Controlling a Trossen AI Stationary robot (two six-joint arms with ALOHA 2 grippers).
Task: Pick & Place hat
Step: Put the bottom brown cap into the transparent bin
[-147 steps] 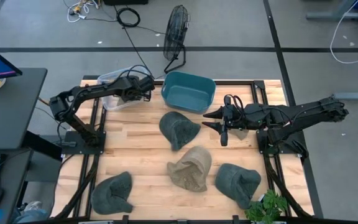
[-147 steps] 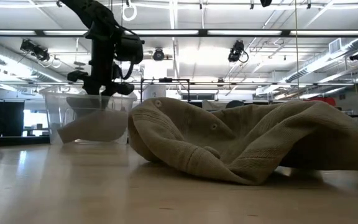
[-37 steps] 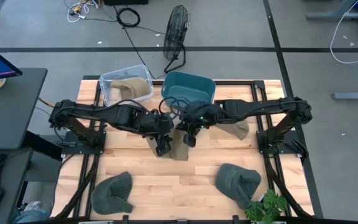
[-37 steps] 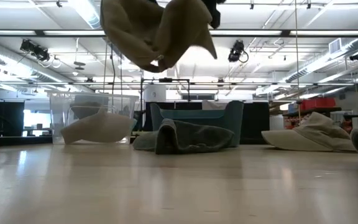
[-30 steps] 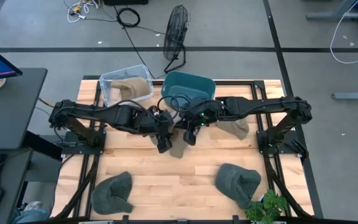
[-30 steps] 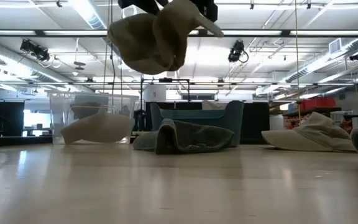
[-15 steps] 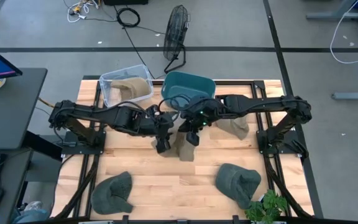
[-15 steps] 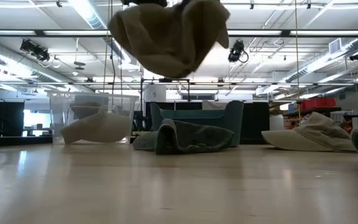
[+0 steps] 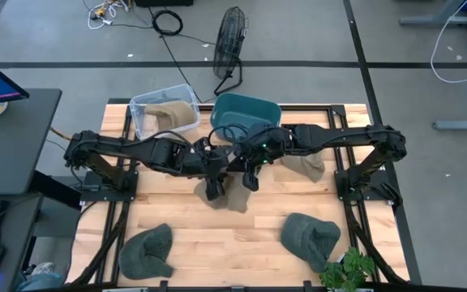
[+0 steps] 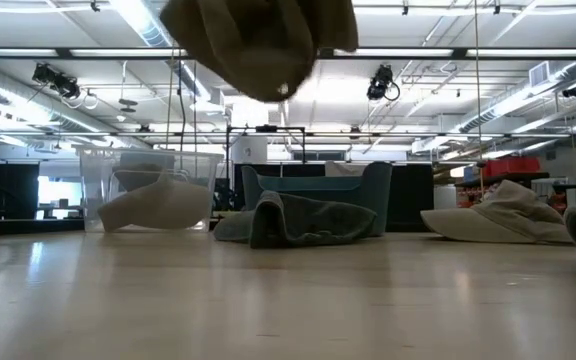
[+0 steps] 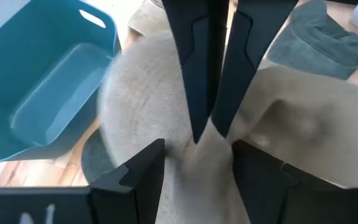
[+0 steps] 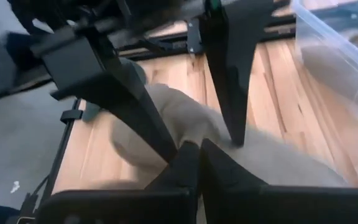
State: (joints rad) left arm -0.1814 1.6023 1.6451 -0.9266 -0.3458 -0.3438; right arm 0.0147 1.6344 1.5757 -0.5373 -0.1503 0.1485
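Observation:
A tan hat (image 9: 232, 199) hangs over the middle of the table, high up in the low view (image 10: 258, 45) and clear of the wood. My right gripper (image 9: 250, 182) is shut on a ridge of its cloth. My left gripper (image 9: 213, 192) faces it from the table's left. It is open, with one finger on each side of that same ridge (image 11: 199, 167). A teal bin (image 9: 246, 118) and a clear bin (image 9: 164, 113) stand at the far edge. The clear bin holds another tan hat. My right gripper pinches a raised fold of the tan hat's cloth (image 11: 211, 138) between its two shut fingers (image 11: 194, 74), slanting down from the table's right. The hat hangs slack below the fingers, lifted clear of the table. My left gripper has the same fold lying between its spread fingers (image 12: 166, 140). The cloth fills the gap, and I cannot tell whether the fingers press it.
A green hat (image 10: 308, 220) lies in front of the teal bin. Another tan hat (image 9: 306, 166) lies at the right. Two green hats (image 9: 147, 250) (image 9: 309, 238) lie near the front edge, beside a small plant (image 9: 347, 269). Bare wood shows between them.
Both grippers have moved in over the table's middle. The tan hat below them has swung and turned. It has spread out toward the table's left and now hangs at about the same height above the wood as a second ago.

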